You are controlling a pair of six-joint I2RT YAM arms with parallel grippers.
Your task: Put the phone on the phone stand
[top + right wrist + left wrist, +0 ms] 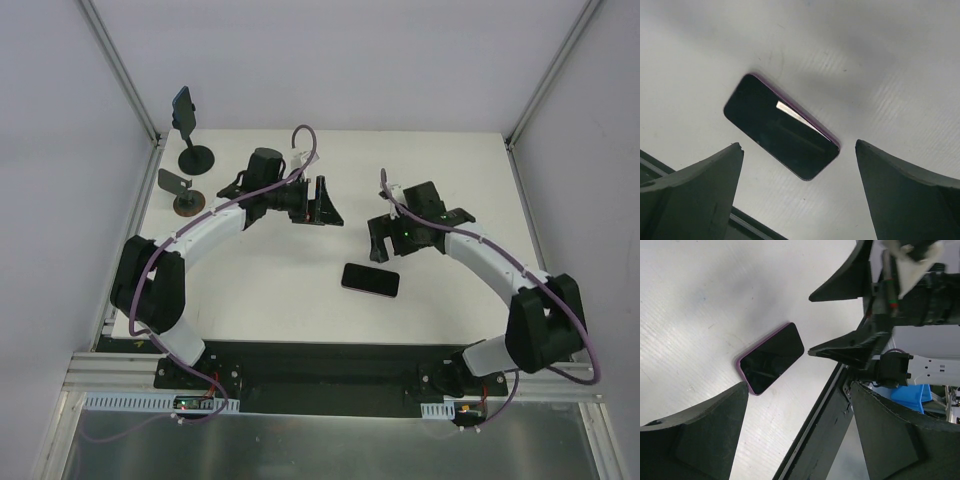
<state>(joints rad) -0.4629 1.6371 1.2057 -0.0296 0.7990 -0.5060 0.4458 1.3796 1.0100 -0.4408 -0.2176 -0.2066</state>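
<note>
Back-left corner: we find the all-black disc-based phone stand (197, 157) carrying the thin black bluish-edged phone (183, 108). The brown-based stand with a grey plate (180, 192) is just beside it, and both are near the left wall (70, 150).
Centre front: the flat black phone with a reddish-pink rim (370, 279) lies low on the white table (270, 290); we could pass over it.
Back right: bare tabletop, open to us.

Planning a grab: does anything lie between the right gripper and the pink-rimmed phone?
Nothing: the right wrist view shows open space from right gripper to pink-rimmed phone.
</note>
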